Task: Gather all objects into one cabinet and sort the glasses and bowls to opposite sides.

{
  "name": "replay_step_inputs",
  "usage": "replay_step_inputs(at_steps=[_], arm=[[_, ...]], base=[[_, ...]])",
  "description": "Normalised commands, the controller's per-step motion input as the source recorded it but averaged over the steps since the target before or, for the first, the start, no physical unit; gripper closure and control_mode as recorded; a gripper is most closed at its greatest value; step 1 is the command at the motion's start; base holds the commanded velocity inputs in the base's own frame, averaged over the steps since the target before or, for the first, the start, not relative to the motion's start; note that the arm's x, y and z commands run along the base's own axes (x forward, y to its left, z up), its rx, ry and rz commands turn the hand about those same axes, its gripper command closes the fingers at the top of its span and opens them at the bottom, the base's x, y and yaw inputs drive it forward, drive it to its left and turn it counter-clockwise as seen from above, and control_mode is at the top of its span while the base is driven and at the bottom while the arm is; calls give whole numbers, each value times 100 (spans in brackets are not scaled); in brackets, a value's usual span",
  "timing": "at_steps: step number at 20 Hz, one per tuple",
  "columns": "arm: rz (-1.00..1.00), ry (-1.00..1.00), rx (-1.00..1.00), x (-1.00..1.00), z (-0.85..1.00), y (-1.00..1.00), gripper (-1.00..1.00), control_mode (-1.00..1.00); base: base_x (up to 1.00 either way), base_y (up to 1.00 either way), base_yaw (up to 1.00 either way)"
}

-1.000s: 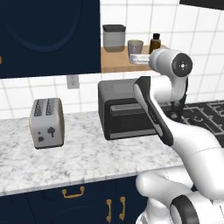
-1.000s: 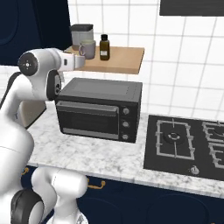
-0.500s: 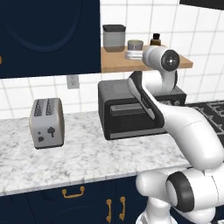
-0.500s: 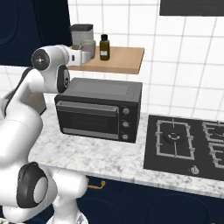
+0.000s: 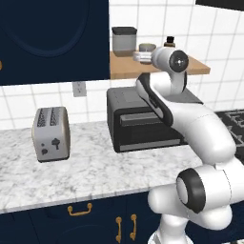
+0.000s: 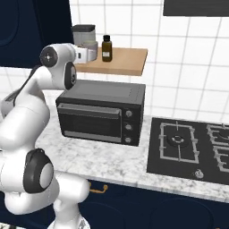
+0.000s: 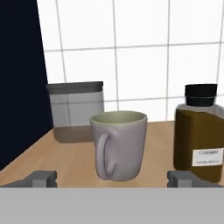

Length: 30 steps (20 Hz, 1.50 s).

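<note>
the two-finger gripper (image 7: 112,178) is hovering spread wide, grasping nothing, just short of the dull grey-beige handled cup (image 7: 118,145), which is standing upright on the wooden wall shelf (image 7: 157,144) between the grey lidded canister (image 7: 76,111) and the brown black-capped bottle (image 7: 199,132).

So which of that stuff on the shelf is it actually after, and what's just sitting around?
For the job:
- grey-beige cup, handle towards the open jaws
- navy cabinet, door shut

Just there:
- lidded canister
- brown bottle
- toaster oven
- toaster
- hob

Glossy white arm (image 5: 190,119) — dark joints, rounded segments
</note>
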Motion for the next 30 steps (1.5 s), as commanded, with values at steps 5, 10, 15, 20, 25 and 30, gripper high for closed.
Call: replay_step_inputs(at_steps=[5,10,15,20,25,30], arm=[[-2,0,0,42,0,3,-100,-100],[-2,0,0,22,0,3,-100,-100],[0,0,0,11,0,0,-100,-100],[0,0,0,15,-1,0,-100,-100],[0,0,0,13,-7,0,-100,-100],[0,0,0,2,-4,0,-100,-100]], base=[[0,0,0],[0,0,0],[0,0,0],[0,0,0],[0,0,0],[0,0,0]])
